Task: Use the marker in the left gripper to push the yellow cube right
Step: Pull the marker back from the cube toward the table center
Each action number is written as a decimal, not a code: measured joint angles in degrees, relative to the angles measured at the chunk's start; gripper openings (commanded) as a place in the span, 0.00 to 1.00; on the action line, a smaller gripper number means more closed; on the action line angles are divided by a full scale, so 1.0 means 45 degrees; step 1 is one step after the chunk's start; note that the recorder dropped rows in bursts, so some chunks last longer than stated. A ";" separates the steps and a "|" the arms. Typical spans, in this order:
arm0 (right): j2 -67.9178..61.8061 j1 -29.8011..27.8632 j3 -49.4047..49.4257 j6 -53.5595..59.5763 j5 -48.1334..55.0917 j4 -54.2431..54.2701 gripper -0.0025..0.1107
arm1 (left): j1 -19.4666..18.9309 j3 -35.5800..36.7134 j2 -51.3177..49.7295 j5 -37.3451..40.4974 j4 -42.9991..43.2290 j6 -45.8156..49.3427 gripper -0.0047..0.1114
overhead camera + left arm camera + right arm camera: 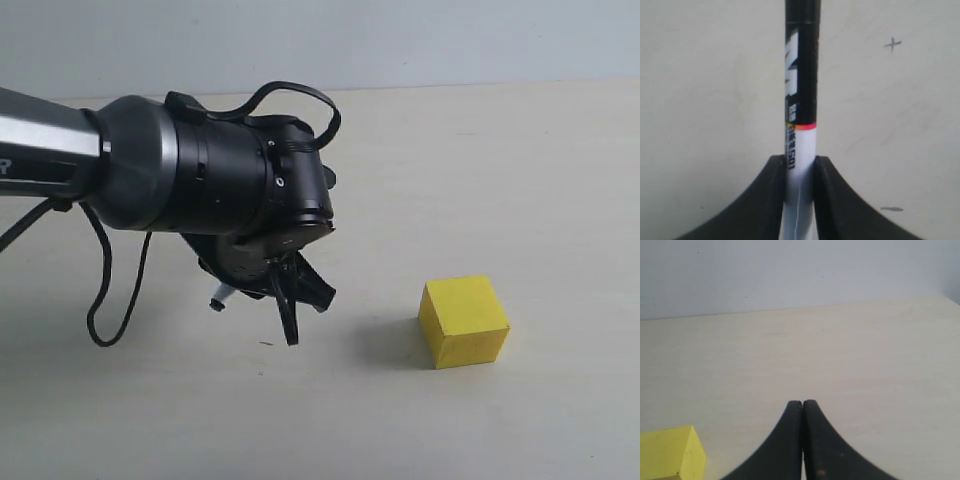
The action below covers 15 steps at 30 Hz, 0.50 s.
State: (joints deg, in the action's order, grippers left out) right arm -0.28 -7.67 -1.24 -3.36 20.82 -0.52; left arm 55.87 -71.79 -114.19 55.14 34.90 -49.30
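On the left we see one thick arm (130, 165), a smooth dark grey cylinder, with thin black cables (100, 300) looping off it. At its end the left gripper (297, 298) is held low over the table (560, 180), which is a matte, pale beige surface. In the left wrist view its two curved black fingers (765, 200) are clamped on the one marker (801, 90). They pinch its smooth white barrel on the white side of a thin red band. The other half of this slim round stick is black with white print. Further right, with bare table between it and the gripper, sits the single yellow cube (463, 320), matte and crisp-edged, flat on the table. The right gripper (802, 406) shows only in its own wrist view. Its two rounded black fingers are pressed together, and a corner of the cube lies near them.
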 measured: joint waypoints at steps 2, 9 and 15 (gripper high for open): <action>0.0000 0.0000 0.0000 0.0000 0.0000 0.0000 0.02 | 0.0000 -0.0076 0.0000 0.0128 -0.0321 0.0375 0.04; 0.0000 0.0000 0.0000 0.0000 0.0000 0.0000 0.02 | 0.0023 -0.0144 0.0013 0.0868 -0.1734 0.4167 0.04; 0.0000 0.0000 0.0000 0.0000 0.0000 0.0000 0.02 | -0.0209 -0.0454 0.0013 0.1006 -0.2180 0.1670 0.04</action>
State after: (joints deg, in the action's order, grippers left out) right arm -0.28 -7.67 -1.24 -3.36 20.82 -0.52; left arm 54.93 -73.84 -114.13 59.67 25.10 -41.78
